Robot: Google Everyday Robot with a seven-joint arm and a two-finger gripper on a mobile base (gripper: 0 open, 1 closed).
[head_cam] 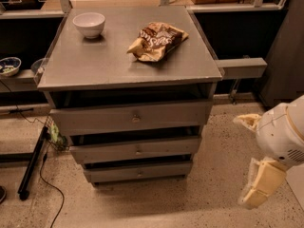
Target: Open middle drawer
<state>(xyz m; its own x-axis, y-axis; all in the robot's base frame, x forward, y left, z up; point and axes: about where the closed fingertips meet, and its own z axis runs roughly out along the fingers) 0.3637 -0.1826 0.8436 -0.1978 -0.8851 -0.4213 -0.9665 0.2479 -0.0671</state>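
The grey cabinet [128,61] has three drawers stacked in its front. The middle drawer [104,151] is the second grey front, with a small round knob [138,151] at its centre. It sits slightly proud of the frame with a dark gap above it. My gripper [242,161] hangs at the right edge of the view, well to the right of the cabinet, at about the height of the lower drawers. Its cream fingers [259,189] are spread apart and hold nothing. It touches no drawer.
The wider top drawer [95,119] and the narrower bottom drawer [109,173] flank the middle one. A white bowl [89,23] and a chip bag [156,41] lie on the cabinet top. A black stand [33,163] and a cable are at the left. Speckled floor [190,203] lies in front.
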